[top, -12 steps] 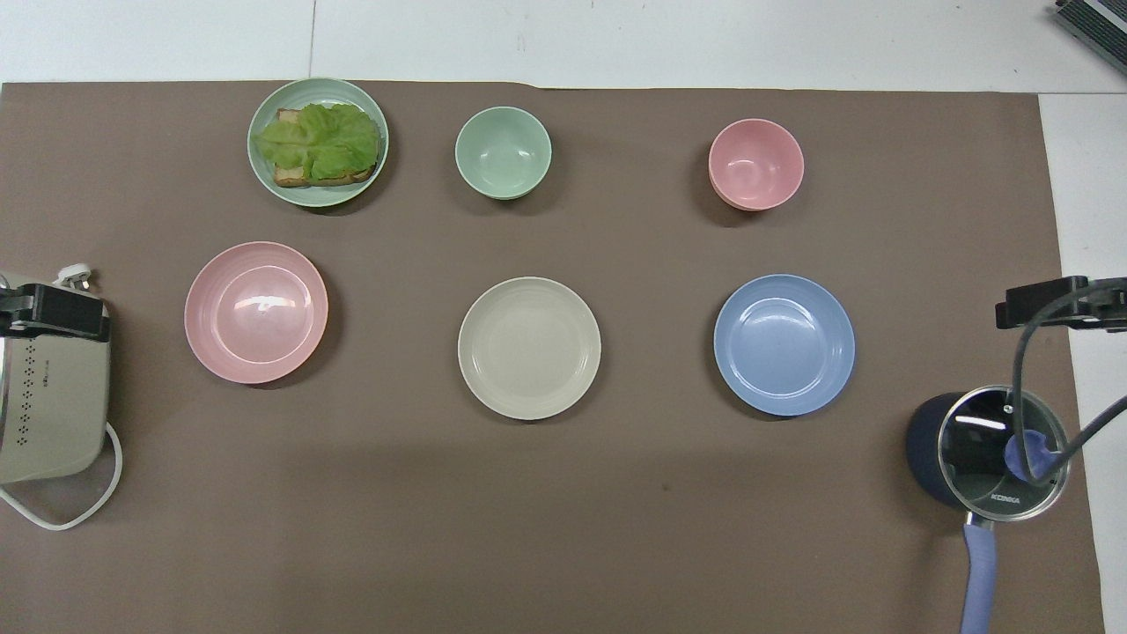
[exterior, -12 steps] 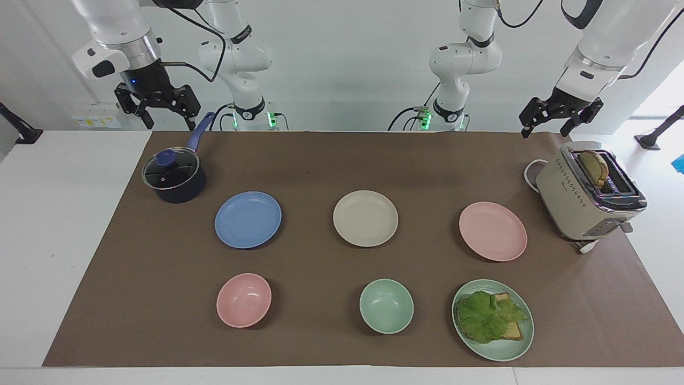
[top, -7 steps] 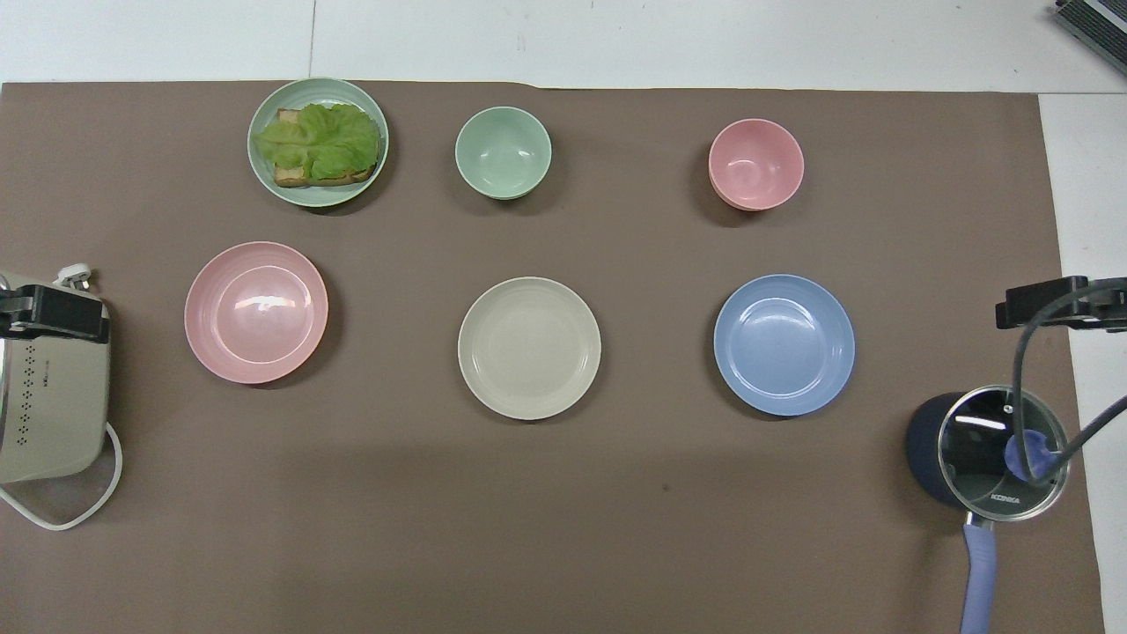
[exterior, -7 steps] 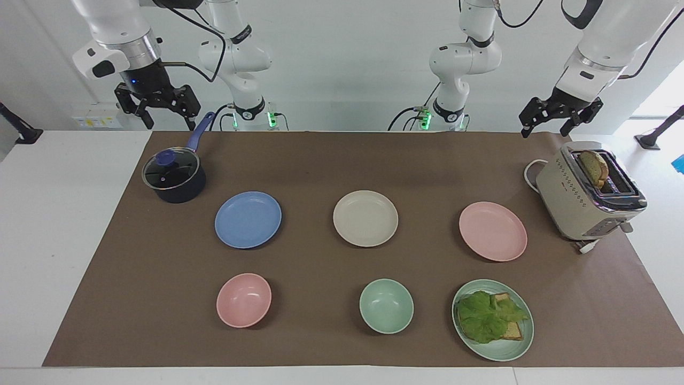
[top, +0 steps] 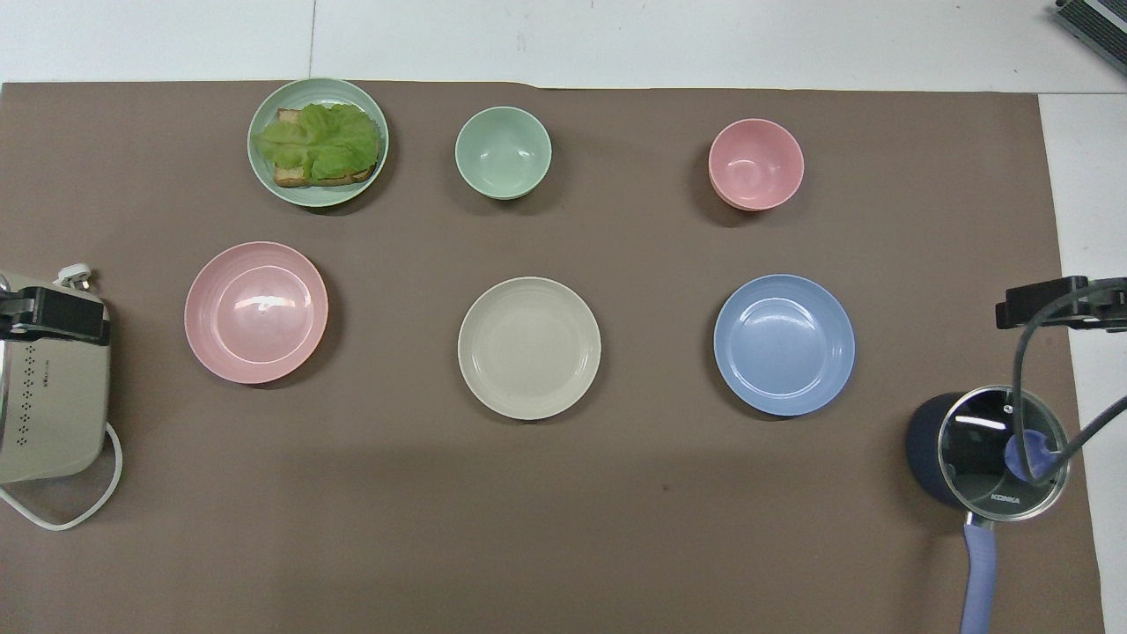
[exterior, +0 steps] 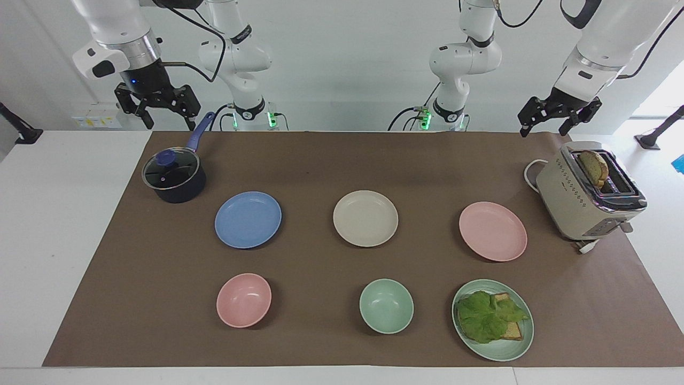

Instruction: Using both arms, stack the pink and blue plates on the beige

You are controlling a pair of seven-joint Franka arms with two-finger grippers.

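Observation:
Three same-sized plates lie in a row on the brown mat. The beige plate (exterior: 365,218) (top: 529,348) is in the middle. The blue plate (exterior: 248,219) (top: 784,344) lies toward the right arm's end and the pink plate (exterior: 492,231) (top: 255,312) toward the left arm's end. All three are bare and apart from each other. My right gripper (exterior: 167,124) (top: 1057,301) hangs open and empty, high over the saucepan's end of the mat. My left gripper (exterior: 542,131) (top: 53,315) hangs open and empty, high above the toaster.
A dark saucepan (exterior: 173,176) (top: 986,449) with a glass lid stands beside the blue plate, nearer the robots. A beige toaster (exterior: 588,198) holding a slice stands beside the pink plate. Farther out sit a pink bowl (exterior: 243,299), a green bowl (exterior: 386,306) and a green plate (exterior: 502,353) with bread and lettuce.
The left gripper has not moved. The plates and the other things have not moved.

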